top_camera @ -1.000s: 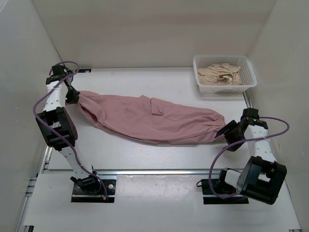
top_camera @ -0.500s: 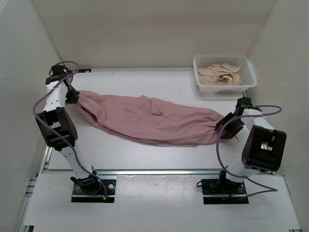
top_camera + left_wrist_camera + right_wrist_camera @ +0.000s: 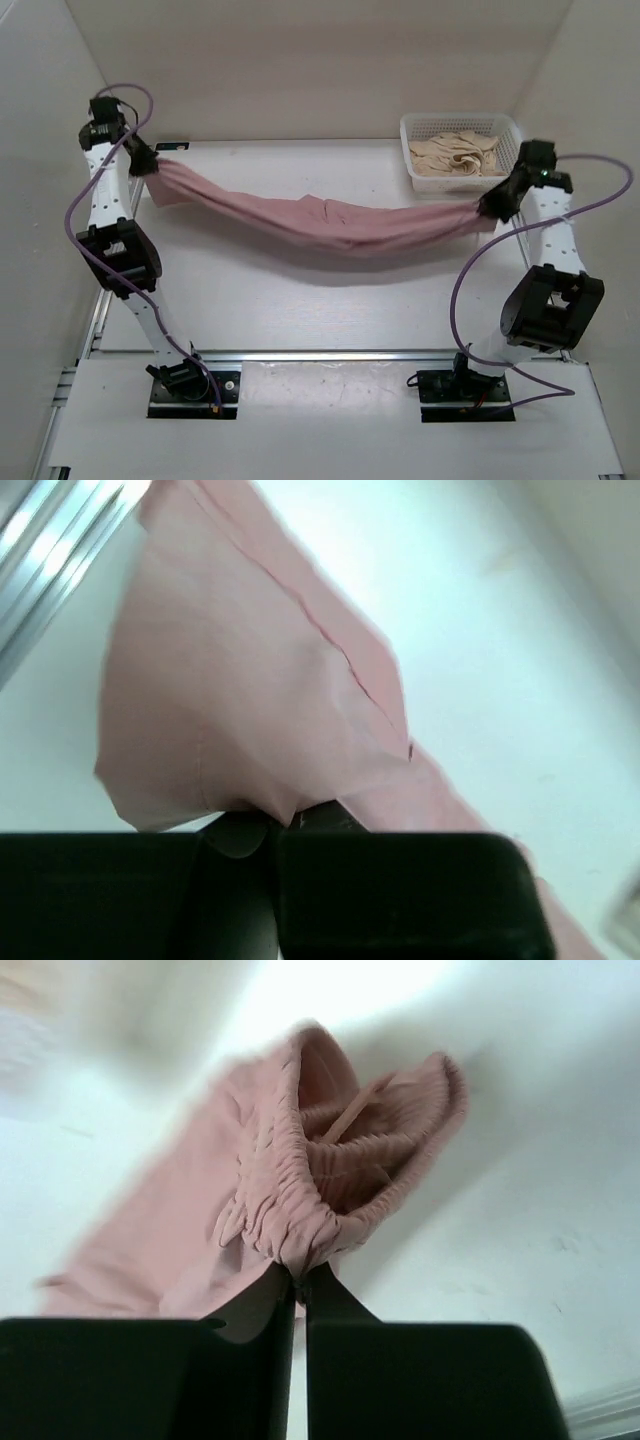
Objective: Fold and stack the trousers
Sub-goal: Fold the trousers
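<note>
The dusty-pink trousers (image 3: 320, 222) hang stretched between both arms above the table, sagging in the middle. My left gripper (image 3: 148, 165) is shut on the leg end at the far left; the left wrist view shows the thin fabric (image 3: 250, 690) pinched at the fingertips (image 3: 285, 820). My right gripper (image 3: 487, 205) is shut on the gathered elastic waist (image 3: 300, 1200) at the right, with the drawstring (image 3: 355, 1110) showing inside the waistband. Both ends are lifted off the surface.
A white basket (image 3: 466, 176) holding a beige-cream garment (image 3: 455, 152) stands at the back right, just behind my right gripper. White walls enclose the table on the left, right and back. A metal rail (image 3: 320, 355) runs along the near edge.
The right gripper closed on the waist and rose toward the back right. The left gripper lifted its end too. The trousers went from lying on the table to hanging taut between the arms.
</note>
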